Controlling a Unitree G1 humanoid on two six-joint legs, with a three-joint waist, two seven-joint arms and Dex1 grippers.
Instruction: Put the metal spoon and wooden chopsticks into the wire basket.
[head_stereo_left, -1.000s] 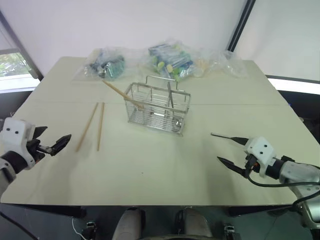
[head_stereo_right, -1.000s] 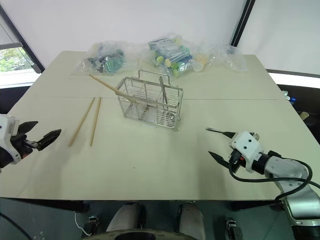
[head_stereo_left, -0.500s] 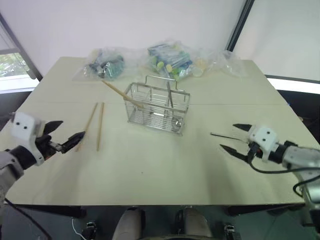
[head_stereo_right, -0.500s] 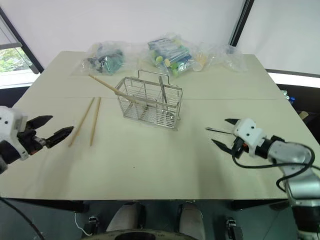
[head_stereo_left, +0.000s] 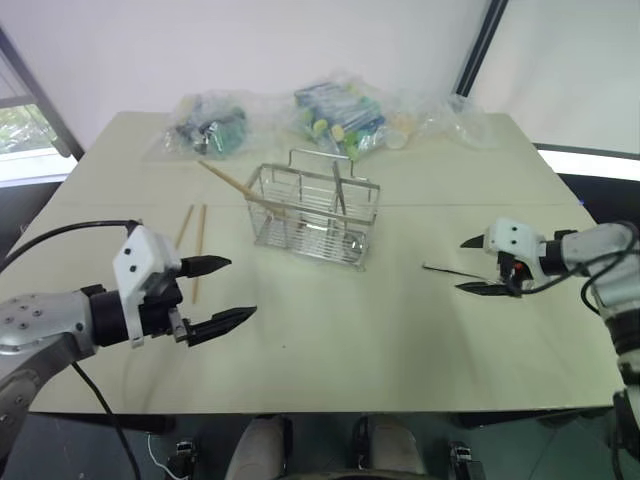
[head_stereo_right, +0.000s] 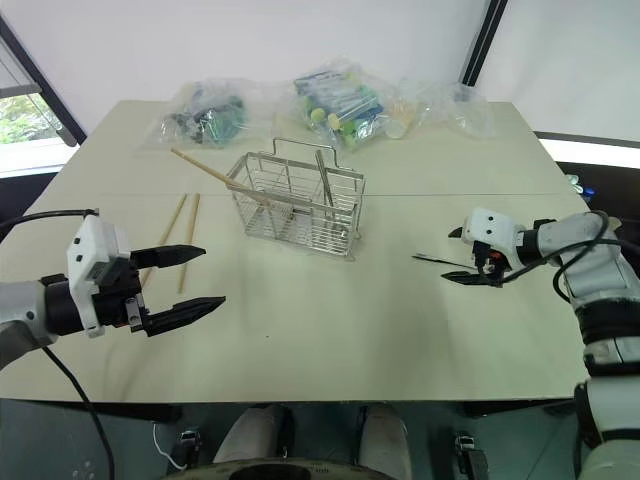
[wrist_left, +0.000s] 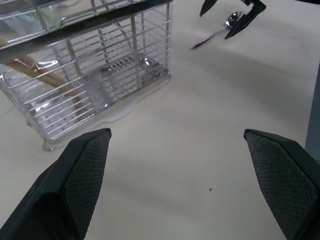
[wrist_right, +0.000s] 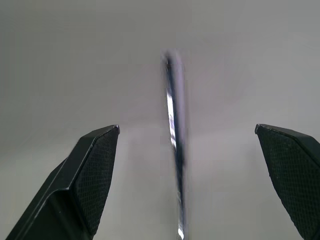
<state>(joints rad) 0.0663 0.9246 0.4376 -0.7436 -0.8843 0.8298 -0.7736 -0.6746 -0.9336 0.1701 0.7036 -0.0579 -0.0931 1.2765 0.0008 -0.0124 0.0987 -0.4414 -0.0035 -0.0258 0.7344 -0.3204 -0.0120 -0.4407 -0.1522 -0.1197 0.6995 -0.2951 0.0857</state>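
Note:
The metal spoon (head_stereo_left: 445, 270) lies flat on the table at the right. My right gripper (head_stereo_left: 463, 266) hangs open over its near end, one finger on each side, and the handle (wrist_right: 173, 115) runs away between them. The wire basket (head_stereo_left: 313, 215) stands mid-table with one wooden chopstick (head_stereo_left: 240, 185) leaning out of its left side. Two more chopsticks (head_stereo_left: 198, 250) lie side by side on the table left of the basket. My left gripper (head_stereo_left: 236, 290) is open and empty, well above the table in front of those two, pointing toward the basket (wrist_left: 100, 75).
Clear plastic bags of small items sit along the far edge: one at the left (head_stereo_left: 210, 125), one in the middle (head_stereo_left: 340, 110), one at the right (head_stereo_left: 450, 120). Bare tabletop (head_stereo_left: 340, 330) stretches between my two grippers.
My left arm has swung in from the table's left edge toward the middle. My right gripper has moved forward and now straddles the spoon. Both have stayed open.

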